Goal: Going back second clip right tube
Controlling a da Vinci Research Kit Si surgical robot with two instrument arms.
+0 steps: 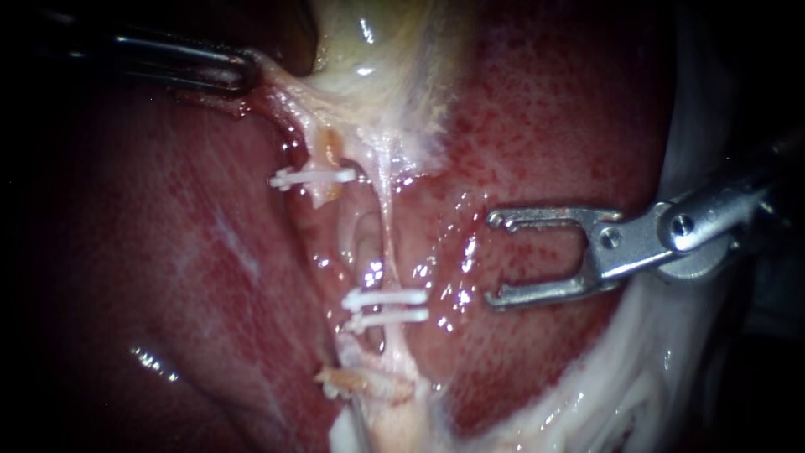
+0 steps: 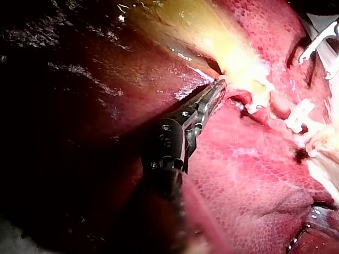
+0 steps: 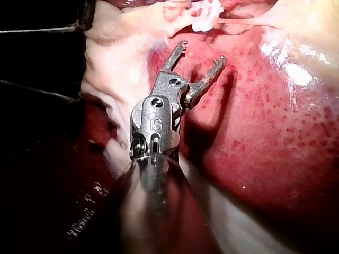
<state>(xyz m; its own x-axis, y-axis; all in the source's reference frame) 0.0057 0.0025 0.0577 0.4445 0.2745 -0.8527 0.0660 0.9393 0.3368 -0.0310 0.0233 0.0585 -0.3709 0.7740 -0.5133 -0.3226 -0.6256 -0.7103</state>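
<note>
We lose the shaft of our left instrument in darkness at ten o'clock; the gallbladder runs off at twelve o'clock.

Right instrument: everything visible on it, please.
The silver metal right instrument enters from the right: shiny shaft, a pinned wrist joint, then two slender flat jaws with small hooked tips. The jaws are open wide and hold nothing; no clip sits between them. They point toward the pair of white clips on the thin pale tube, but stand clear of both. It lies over the wet, speckled red liver; contact with it cannot be judged.
</note>
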